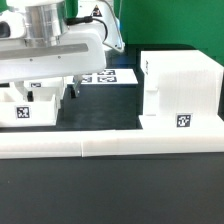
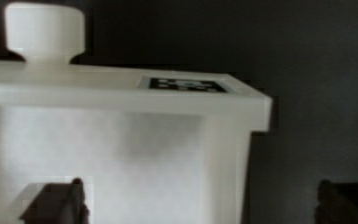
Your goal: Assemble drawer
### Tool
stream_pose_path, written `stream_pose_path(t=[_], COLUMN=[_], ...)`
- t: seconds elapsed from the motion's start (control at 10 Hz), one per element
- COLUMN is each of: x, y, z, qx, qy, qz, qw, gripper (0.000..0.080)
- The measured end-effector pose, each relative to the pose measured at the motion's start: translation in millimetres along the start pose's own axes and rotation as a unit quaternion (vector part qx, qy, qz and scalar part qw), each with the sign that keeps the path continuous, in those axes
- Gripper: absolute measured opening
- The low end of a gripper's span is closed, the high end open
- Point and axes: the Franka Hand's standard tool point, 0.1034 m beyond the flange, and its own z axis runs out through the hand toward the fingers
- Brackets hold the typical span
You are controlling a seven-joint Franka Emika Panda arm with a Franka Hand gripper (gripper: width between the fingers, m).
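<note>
**Inspector:** Status of the drawer?

**Assessor:** Not assembled, in my judgement. The casing [image 1: 182, 85] stands upright on the surface [image 1: 110, 195] at the exterior view's right. A tray [image 1: 25, 108] sits at the exterior view's left, under the arm and well apart from the casing. A second tray stands behind it.

**Inspector:** And the fingers?

**Assessor:** The fingers [image 2: 55, 203] are spread wide and released, gripping nothing. The wrist view shows them hanging over a tray that bears a knob [image 2: 43, 35], with one finger clear of its side wall.

**Inspector:** Remaining work?

**Assessor:** Seemingly all of it. Each tray has to be grasped, carried across and slid into the casing. The marker board [image 1: 110, 77] lies further back, between tray and casing.
</note>
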Motion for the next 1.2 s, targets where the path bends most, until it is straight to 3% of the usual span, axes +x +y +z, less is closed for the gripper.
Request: stream_pose_path(t=[0.5, 0.7, 0.8, 0.9, 1.0, 1.2], x=[-9.6, -15.1, -14.8, -14.8, -14.4, -13.3], y=[-0.3, -1.9, -1.8, -1.8, -5.2, -6.1], z=[14.7, 18.0, 17.8, 17.8, 18.2, 17.6], qx=[-0.008, -0.007, -0.007, -0.007, -0.005, -0.006], qy=[0.002, -0.003, -0.002, -0.002, -0.004, -0.002], qz=[0.001, 0.001, 0.000, 0.000, -0.002, -0.004], qw=[1.000, 1.000, 1.000, 1.000, 1.000, 1.000], gripper=[0.0649, 0.0383, 0.0383, 0.0201, 0.0076, 0.0041])
